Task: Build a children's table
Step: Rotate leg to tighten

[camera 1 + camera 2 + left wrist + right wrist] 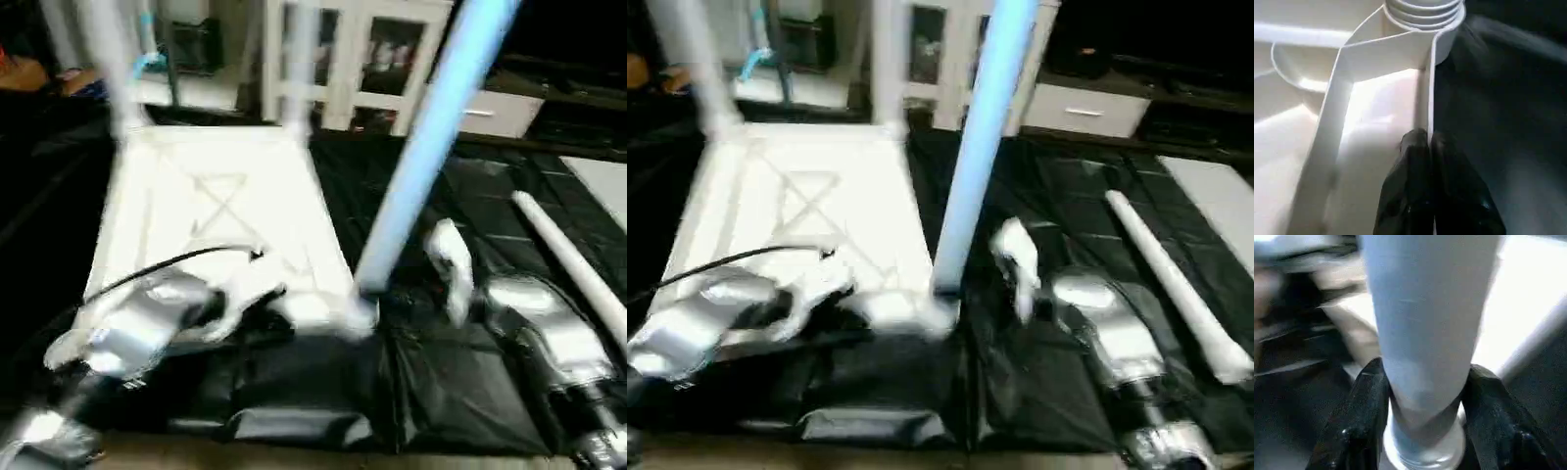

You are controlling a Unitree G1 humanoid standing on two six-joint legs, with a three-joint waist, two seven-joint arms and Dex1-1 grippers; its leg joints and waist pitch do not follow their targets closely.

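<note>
The children's table top (216,206) lies upside down on a black sheet, its X ribs facing up. Two white legs (113,69) stand at its far corners. A third leg (421,147) stands tilted in the near right corner socket (1425,10). My right gripper (1426,367) is shut on this leg just above its base, one finger pressed against each side. In the left wrist view my left gripper (1429,147) is shut on the thin rim of the top, close to that same corner. A fourth leg (1166,284) lies loose on the sheet to the right.
The black sheet (460,382) covers the work surface up to its front edge. A white flat panel (602,186) lies at the far right. A white cabinet with glass doors (372,59) stands behind the work.
</note>
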